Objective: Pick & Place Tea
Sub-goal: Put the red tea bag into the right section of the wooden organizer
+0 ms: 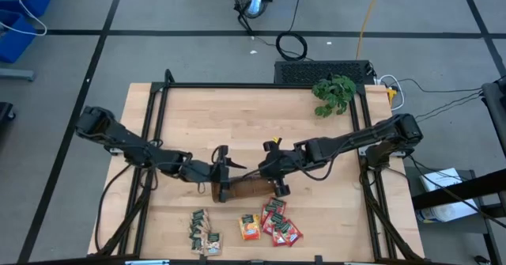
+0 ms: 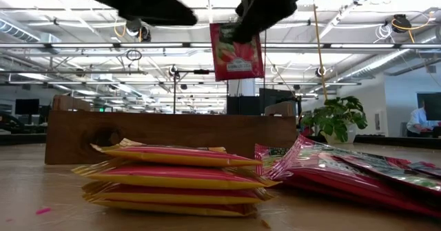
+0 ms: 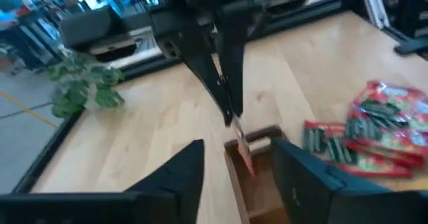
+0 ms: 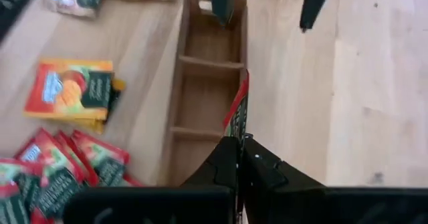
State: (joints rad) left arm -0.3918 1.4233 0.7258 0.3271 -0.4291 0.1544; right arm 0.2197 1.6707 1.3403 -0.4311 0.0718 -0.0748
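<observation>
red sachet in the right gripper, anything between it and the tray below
Nothing visible does. The right gripper is shut on the red sachet, which hangs over the brown tray; its compartments look empty. The left gripper hovers open by the tray's far end, off to the side.

One red sachet (image 2: 237, 50) hung upright in the air, pinched at its top edge, over the brown tray's (image 4: 208, 90) rim; red face with green marks, edge-on in the right wrist view (image 4: 237, 110). Rest of the tea lay flat on the bench in three groups: beige sachets with dark green labels (image 1: 202, 232) in a loose pile, orange stack (image 1: 251, 226) just beside them, red pile (image 1: 280, 221) fanned and overlapping next to the orange. Orange stack (image 2: 176, 179) sat neatly squared, several high.
</observation>
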